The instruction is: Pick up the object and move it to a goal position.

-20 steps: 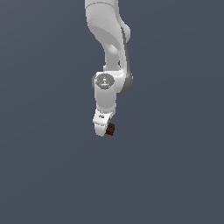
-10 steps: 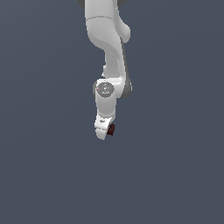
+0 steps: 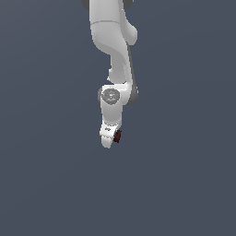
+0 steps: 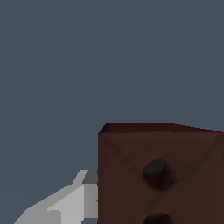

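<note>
We see one arm (image 3: 113,50) in the exterior view, white, coming down from the 12 o'clock edge and ending a little below the middle of the picture. It is the largest thing here. At its end there is one gripper (image 3: 110,138), and at the 3 o'clock side of the gripper tip sits one block (image 3: 117,136), dark red-brown and much smaller than the gripper. The ground around is one plain grey-blue surface; we find no goal marker on it in either view.

The fingers are clamped on the block, we judge: the block sits at the tip with nothing visible under it, and in the wrist view the block (image 4: 159,175) fills the near corner, very close to the camera, with one light grey finger (image 4: 65,203) just beside its edge. The second finger is hidden behind the block. On the block face we count two dark round holes or studs; the lower one is cut by the picture border.

The step in hand, in our judgement, is the carrying to the goal. To do it well we should hold the grip firm and move the arm smoothly, without sudden turns of the wrist, because the block seems to be held near the finger ends and could slip. We should open only when the block is at the goal.
</note>
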`<action>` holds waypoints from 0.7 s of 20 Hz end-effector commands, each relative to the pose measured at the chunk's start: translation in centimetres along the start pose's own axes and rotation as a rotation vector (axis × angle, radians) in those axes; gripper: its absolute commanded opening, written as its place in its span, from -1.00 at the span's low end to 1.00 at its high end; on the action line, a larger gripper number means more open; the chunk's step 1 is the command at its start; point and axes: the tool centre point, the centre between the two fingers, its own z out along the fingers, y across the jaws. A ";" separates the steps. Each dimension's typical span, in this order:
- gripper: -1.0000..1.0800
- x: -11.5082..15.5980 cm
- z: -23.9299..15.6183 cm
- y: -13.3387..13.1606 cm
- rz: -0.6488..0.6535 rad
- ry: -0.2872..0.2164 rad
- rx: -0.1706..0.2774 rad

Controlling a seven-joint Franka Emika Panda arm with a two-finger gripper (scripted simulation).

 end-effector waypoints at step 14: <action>-1.00 -0.8 -0.7 1.8 0.000 0.001 0.000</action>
